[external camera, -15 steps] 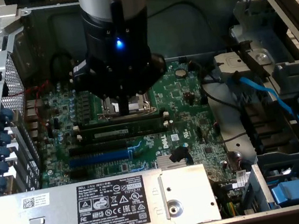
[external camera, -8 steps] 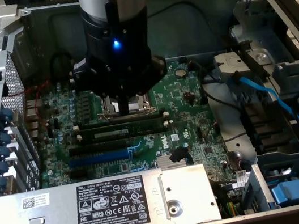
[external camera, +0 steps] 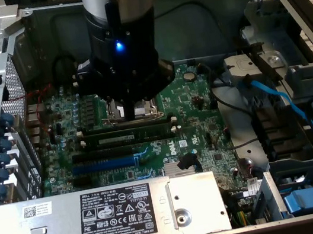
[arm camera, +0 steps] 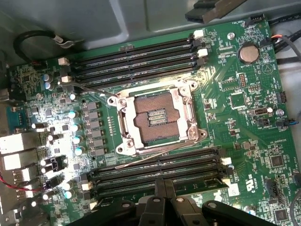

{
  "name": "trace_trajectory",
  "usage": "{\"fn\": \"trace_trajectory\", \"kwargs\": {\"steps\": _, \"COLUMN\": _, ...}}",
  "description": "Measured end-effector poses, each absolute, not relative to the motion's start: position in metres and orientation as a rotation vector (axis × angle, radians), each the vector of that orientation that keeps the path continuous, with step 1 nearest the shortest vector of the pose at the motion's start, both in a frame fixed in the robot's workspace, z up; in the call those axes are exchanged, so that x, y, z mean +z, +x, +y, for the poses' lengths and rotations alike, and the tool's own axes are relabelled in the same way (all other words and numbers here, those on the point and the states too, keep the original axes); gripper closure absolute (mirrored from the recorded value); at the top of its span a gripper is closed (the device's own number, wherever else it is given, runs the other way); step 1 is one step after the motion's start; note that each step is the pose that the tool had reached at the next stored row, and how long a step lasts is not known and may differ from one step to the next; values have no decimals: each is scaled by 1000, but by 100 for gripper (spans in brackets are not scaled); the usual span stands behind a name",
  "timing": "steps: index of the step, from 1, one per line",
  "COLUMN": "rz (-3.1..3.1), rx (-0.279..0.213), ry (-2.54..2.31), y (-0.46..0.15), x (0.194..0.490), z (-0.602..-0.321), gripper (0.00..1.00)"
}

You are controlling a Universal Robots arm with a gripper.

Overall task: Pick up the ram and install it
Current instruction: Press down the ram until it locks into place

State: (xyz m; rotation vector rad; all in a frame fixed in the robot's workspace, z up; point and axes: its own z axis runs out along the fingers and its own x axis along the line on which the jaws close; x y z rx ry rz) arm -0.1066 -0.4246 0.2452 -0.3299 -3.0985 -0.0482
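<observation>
Ram (external camera: 127, 137) lies seated lengthwise in a memory slot (arm camera: 155, 176) beside the socket (arm camera: 157, 120), directly under my claw (arm camera: 164, 197), fingers together, holding nothing.

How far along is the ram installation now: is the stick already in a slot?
Looks done: the ram stands edge-down along a memory slot beside the CPU socket. In hand: the gripper hangs directly over it, low above the board; it is shut and holds nothing. Left: pressing it fully home is not confirmed, since the state of the white end clips cannot be judged.
</observation>
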Motion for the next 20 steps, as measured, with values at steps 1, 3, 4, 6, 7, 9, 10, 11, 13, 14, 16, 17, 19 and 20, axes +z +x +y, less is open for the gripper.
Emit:
{"fn": "trace_trajectory", "kwargs": {"steps": 1, "rz": -3099, "rx": -48, "ry": -330, "y": -107, "x": 245, "z": -425, "gripper": 90}}
{"fn": "trace_trajectory", "kwargs": {"steps": 3, "rz": -3099, "rx": -48, "ry": -329, "y": -107, "x": 245, "z": -426, "gripper": 90}}
{"fn": "trace_trajectory", "kwargs": {"steps": 4, "rz": -3099, "rx": -48, "ry": -325, "y": -107, "x": 245, "z": -427, "gripper": 90}}
{"fn": "trace_trajectory", "kwargs": {"steps": 6, "rz": -3100, "rx": -48, "ry": -321, "y": -107, "x": 246, "z": -431, "gripper": 90}}
{"fn": "trace_trajectory", "kwargs": {"steps": 7, "rz": -3100, "rx": -48, "ry": -321, "y": -107, "x": 246, "z": -434, "gripper": 90}}
{"fn": "trace_trajectory", "kwargs": {"steps": 9, "rz": -3101, "rx": -48, "ry": -319, "y": -107, "x": 249, "z": -441, "gripper": 90}}
{"fn": "trace_trajectory", "kwargs": {"steps": 10, "rz": -3101, "rx": -48, "ry": -318, "y": -107, "x": 251, "z": -443, "gripper": 90}}
{"fn": "trace_trajectory", "kwargs": {"steps": 11, "rz": -3103, "rx": -48, "ry": -316, "y": -106, "x": 252, "z": -445, "gripper": 90}}
{"fn": "trace_trajectory", "kwargs": {"steps": 13, "rz": -3104, "rx": -48, "ry": -311, "y": -106, "x": 254, "z": -446, "gripper": 90}}
{"fn": "trace_trajectory", "kwargs": {"steps": 14, "rz": -3106, "rx": -49, "ry": -308, "y": -105, "x": 255, "z": -447, "gripper": 90}}
{"fn": "trace_trajectory", "kwargs": {"steps": 16, "rz": -3111, "rx": -50, "ry": -300, "y": -105, "x": 256, "z": -449, "gripper": 90}}
{"fn": "trace_trajectory", "kwargs": {"steps": 17, "rz": -3115, "rx": -50, "ry": -295, "y": -105, "x": 257, "z": -450, "gripper": 90}}
{"fn": "trace_trajectory", "kwargs": {"steps": 19, "rz": -3124, "rx": -53, "ry": -288, "y": -104, "x": 257, "z": -451, "gripper": 90}}
{"fn": "trace_trajectory", "kwargs": {"steps": 20, "rz": -3130, "rx": -53, "ry": -286, "y": -104, "x": 257, "z": -451, "gripper": 90}}
